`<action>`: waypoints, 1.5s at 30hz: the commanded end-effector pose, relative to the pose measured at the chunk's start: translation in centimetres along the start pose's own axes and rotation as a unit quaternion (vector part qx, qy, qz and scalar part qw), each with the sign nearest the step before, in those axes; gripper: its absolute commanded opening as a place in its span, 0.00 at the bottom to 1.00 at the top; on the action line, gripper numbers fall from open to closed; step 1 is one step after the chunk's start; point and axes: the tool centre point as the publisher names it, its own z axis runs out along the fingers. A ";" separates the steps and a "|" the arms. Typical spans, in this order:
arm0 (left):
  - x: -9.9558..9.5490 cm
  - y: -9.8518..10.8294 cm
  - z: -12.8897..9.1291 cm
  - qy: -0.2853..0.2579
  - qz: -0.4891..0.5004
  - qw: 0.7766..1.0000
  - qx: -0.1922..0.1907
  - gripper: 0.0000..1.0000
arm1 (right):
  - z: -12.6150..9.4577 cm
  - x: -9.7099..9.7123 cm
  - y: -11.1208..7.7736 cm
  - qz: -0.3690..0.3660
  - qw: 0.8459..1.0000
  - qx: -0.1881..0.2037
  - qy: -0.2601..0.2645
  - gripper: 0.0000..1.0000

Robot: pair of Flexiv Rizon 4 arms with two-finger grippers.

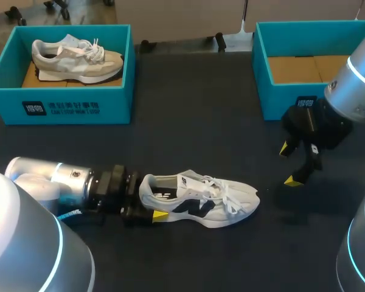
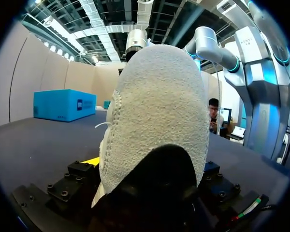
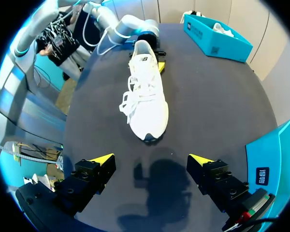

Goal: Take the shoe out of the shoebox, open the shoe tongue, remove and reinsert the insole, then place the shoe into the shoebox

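- Found box (image 1: 280, 100) empty, far right of table (image 1: 219, 140).
- Judged shoe (image 1: 201, 198) already out: lay mid-table on its sole.
- Saw left gripper (image 1: 147, 201) clamped on heel; right gripper (image 1: 288, 164) spread wide, empty, beyond toe.
- Reckoned tongue (image 1: 193, 179), insole (image 1: 160, 194) and reboxing not yet done.

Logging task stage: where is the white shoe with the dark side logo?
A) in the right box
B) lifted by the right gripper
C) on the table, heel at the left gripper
C: the white shoe lies on the table, heel in the left gripper; the right gripper hangs open.
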 end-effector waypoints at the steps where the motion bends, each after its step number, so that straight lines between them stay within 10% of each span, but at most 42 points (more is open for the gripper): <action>1: -0.3 0.2 0.0 -0.001 0.000 1.000 -0.001 0.00 | 0.0 0.1 0.0 0.001 1.000 0.002 -0.001 1.00; 10: -0.3 0.2 0.0 -0.001 0.000 1.000 -0.001 0.00 | 0.0 0.1 0.0 0.001 1.000 0.002 -0.001 1.00; 13: -0.3 0.2 0.0 -0.001 0.000 1.000 -0.001 0.00 | -1.1 0.1 0.7 0.103 0.994 0.013 -0.018 1.00; 22: -0.3 0.2 0.0 -0.001 0.000 1.000 -0.001 0.00 | -3.2 5.3 7.2 0.391 0.898 0.141 -0.144 1.00; 33: -0.3 0.2 0.0 -0.001 0.000 1.000 -0.001 0.00 | -3.3 5.8 7.9 0.386 0.896 0.150 -0.159 1.00; 45: -0.3 0.2 0.0 -0.001 0.000 1.000 -0.001 0.00 | -1.0 5.1 16.3 0.550 0.777 0.230 -0.201 1.00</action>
